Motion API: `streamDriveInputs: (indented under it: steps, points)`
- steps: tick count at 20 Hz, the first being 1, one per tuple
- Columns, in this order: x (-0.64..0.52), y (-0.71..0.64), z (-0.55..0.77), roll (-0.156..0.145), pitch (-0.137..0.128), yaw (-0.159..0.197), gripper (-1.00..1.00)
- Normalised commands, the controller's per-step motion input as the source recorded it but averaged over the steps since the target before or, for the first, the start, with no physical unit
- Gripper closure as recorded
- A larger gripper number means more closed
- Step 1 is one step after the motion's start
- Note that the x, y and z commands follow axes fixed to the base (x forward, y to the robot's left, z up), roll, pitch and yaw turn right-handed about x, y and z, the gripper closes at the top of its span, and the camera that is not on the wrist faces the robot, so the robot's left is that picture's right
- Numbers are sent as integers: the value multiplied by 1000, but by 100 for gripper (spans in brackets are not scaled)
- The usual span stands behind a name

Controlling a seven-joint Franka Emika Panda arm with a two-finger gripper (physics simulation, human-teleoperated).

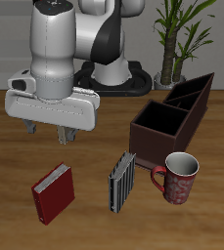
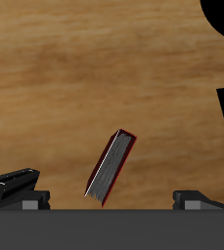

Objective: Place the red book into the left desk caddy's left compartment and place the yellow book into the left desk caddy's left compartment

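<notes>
The red book lies near the table's front edge, its pale page edge showing in the wrist view. My gripper hangs open and empty above the table, a little farther back than the red book and well above it; in the wrist view the book sits between its fingers. The yellow book, grey and striped, stands upright between the red book and the mug. The left desk caddy, with a slanted side wall, stands farther back; its compartments look empty.
A red patterned mug stands beside the yellow book. A boxier dark brown compartment forms the front of the left desk caddy. A potted plant and the robot base are at the back.
</notes>
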Motion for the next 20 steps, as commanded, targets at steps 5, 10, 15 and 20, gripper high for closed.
streamDriveInputs:
  steps: [5,10,15,20]
  points:
    - [121,62,-286,-10,9,-86,-100]
    - [58,-48,-247,-13,-19,-32,-100]
    - [50,-58,-376,0,13,-53,-100]
    - [72,-65,-340,1,28,-29,-100]
